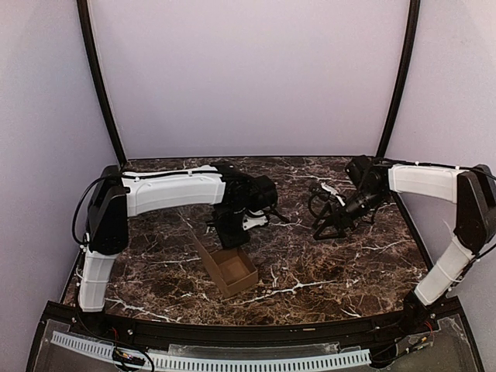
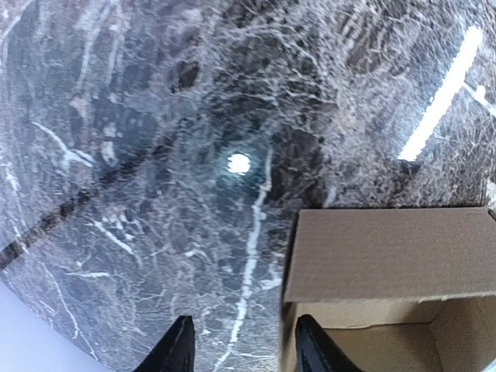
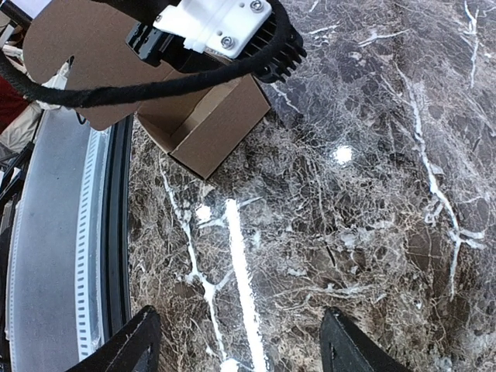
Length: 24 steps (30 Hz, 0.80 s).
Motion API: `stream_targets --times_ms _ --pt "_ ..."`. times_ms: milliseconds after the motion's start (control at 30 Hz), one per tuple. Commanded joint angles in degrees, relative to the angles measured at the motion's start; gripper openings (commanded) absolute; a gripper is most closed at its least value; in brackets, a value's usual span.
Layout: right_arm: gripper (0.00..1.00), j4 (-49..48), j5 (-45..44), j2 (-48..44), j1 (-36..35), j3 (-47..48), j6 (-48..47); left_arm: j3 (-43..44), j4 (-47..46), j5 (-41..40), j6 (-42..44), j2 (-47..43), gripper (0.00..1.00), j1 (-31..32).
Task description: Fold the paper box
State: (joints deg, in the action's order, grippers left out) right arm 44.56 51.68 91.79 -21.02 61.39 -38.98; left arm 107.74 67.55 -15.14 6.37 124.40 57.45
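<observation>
presently, the paper box (image 1: 232, 270) sits on the tabletop (image 1: 341, 271) near the front edge, left of centre. its walls are up, its top is open, and one long flap stands off its left side. judged from that, the step in hand is closing: the body is formed and the lid flap is not yet down.

your left hand (image 2: 244, 341) hangs over the box's rear edge, fingers (image 2: 180, 350) parted to a middling gap. one fingertip lies over the box's rim and the other over bare marble, and they clamp nothing. whether the rim fingertip touches cardboard i cannot tell.

your right hand (image 3: 240, 329) sits well apart to the right, low over the tabletop, spread wide and empty.

the next move, in my judgement, calls for you to get the left hand behind the upright flap and swing it over the opening. bring the right hand in to steady a wall, since so light a box would likely slide.
</observation>
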Motion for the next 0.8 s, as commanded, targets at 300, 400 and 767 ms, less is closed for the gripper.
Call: stream_targets --times_ms 300,400,767 --pt "0.72 -7.04 -3.83 -11.22 3.08 0.63 3.86 -6.41 -25.05 -23.8 -1.11 -26.79 0.96 1.19" --pt "0.99 -19.16 -10.68 -17.99 3.07 -2.86 11.19 -25.93 -46.93 -28.5 -6.27 -43.53 0.99 1.11" --pt "0.78 -17.39 -6.22 2.48 -7.74 13.26 6.62 -41.78 -31.6 -19.8 -27.57 -63.13 0.89 1.1"
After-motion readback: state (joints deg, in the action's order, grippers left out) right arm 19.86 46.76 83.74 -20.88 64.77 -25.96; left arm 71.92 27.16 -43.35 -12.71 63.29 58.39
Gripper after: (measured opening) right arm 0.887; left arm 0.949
